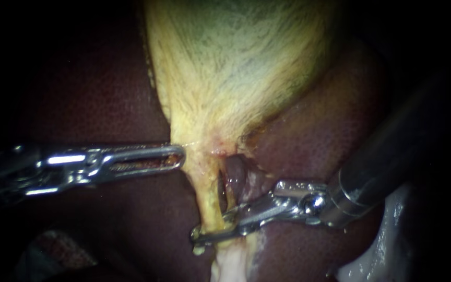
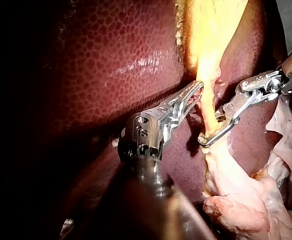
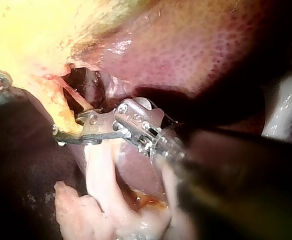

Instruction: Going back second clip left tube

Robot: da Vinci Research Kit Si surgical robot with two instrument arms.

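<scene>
The left tube (image 1: 211, 201) runs near-to-far, dropping from the gallbladder (image 1: 236, 68) neck toward the viewer. The right instrument (image 1: 204, 235) reaches in from the right, and its claw is clamped across the tube's near stretch, square to that axis. Backing off likely means releasing and then withdrawing rightward along its shaft. The left instrument (image 1: 176, 155) has its claw closed on the neck's left edge.

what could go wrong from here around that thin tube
1. The right instrument's end effector is closed around the tube; drawing back before it opens might stretch or tear the tube.
2. The left instrument has its tip closed on the neck of the gallbladder; a sudden shift there may nick it.
</scene>
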